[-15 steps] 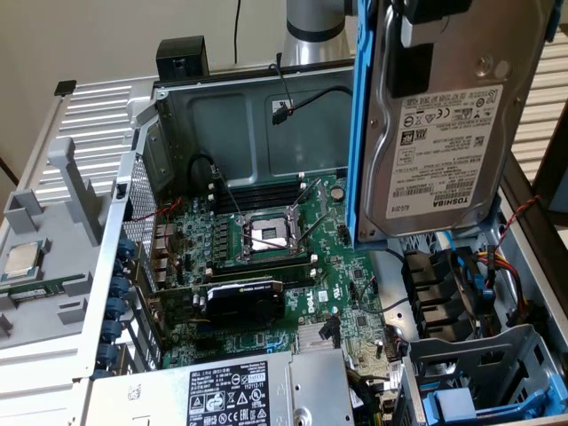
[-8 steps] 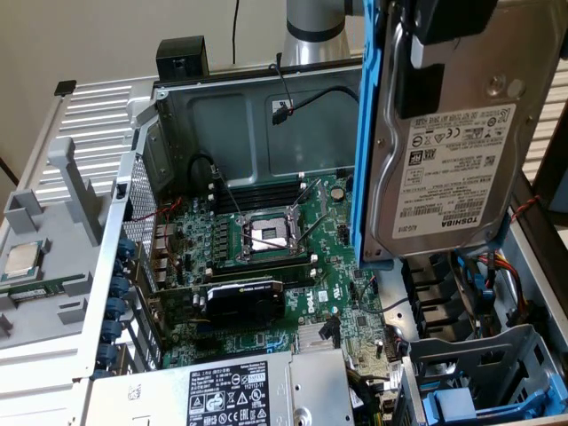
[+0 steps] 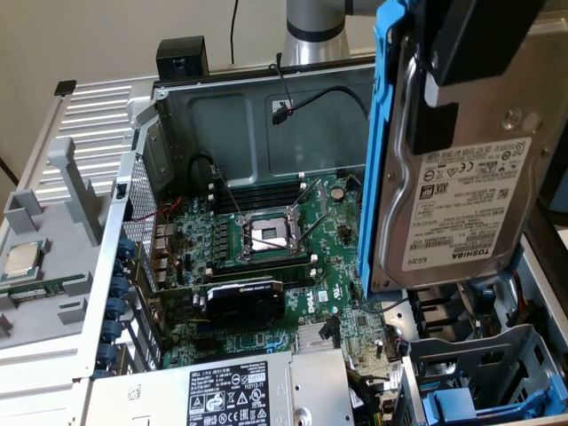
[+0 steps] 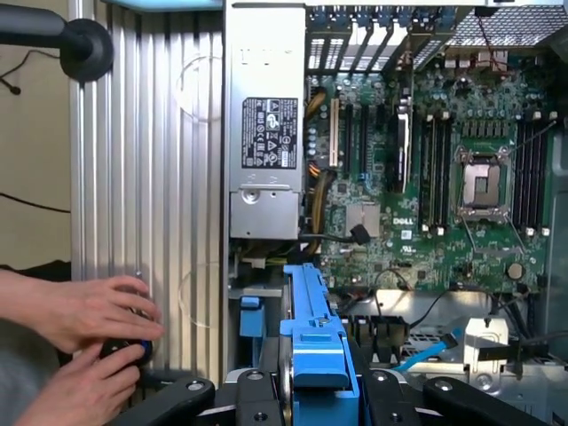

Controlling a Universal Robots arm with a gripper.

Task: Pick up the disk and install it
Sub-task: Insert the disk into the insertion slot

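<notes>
Chassis (image 3: 266,115) lies open, its grey power supply (image 3: 231,390) in the foreground of the exterior view. The disk (image 3: 466,204) hangs on edge above the drive cage (image 3: 484,355) at that view's right, clear of everything below. The gripper (image 4: 315,399) pinches it across its flat faces, yet I judge it could slip in the grip, and a tilted descent might jam on the cage or snag the loose cables (image 4: 417,311) beside it.
</notes>
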